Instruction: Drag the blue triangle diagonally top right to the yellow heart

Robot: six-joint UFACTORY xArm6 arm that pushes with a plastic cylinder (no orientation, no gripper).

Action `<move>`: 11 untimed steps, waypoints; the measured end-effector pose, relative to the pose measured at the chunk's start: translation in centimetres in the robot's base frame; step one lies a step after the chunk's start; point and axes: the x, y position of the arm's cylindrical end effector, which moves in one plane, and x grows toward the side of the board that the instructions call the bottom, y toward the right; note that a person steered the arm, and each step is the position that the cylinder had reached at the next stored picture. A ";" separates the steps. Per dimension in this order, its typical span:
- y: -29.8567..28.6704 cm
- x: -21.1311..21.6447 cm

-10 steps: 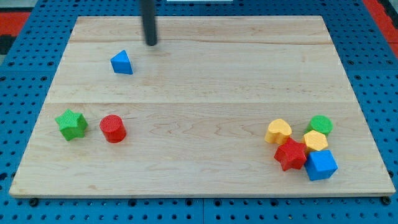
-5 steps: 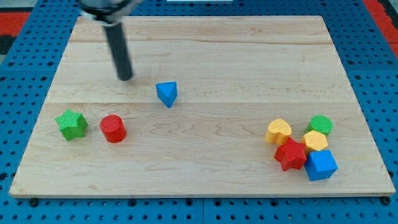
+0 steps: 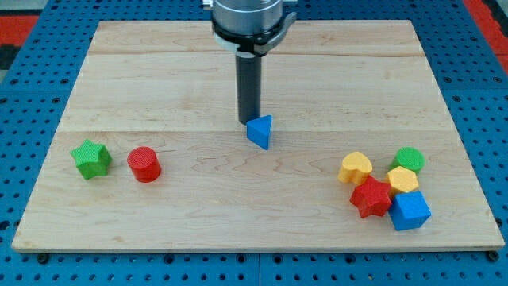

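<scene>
1. Our arm has no fingers to spread or pinch – it ends in a dark rod, and my tip [image 3: 248, 121] rests on the wooden board [image 3: 159, 48].
2. The blue triangle [image 3: 260, 131] sits right next to my tip, just to its right and a bit lower, looking like it touches.
3. The yellow heart [image 3: 355, 167] is well away from my tip, down toward the view's right.
4. Packed close by the heart are a red star [image 3: 371, 197], a yellow block [image 3: 403, 179], a green block [image 3: 409, 159] and a blue cube [image 3: 409, 210].
5. Far from my tip, down toward the view's left, stand a red cylinder [image 3: 144, 164] and a green star [image 3: 90, 158] – side by side, not touching.
</scene>
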 end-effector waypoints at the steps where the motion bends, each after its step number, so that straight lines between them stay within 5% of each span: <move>1: -2.2 2.3; 3: 4.7 3.7; 5: -3.5 3.1; 6: -3.3 0.5; 8: 8.3 -0.2; 11: 5.2 -0.5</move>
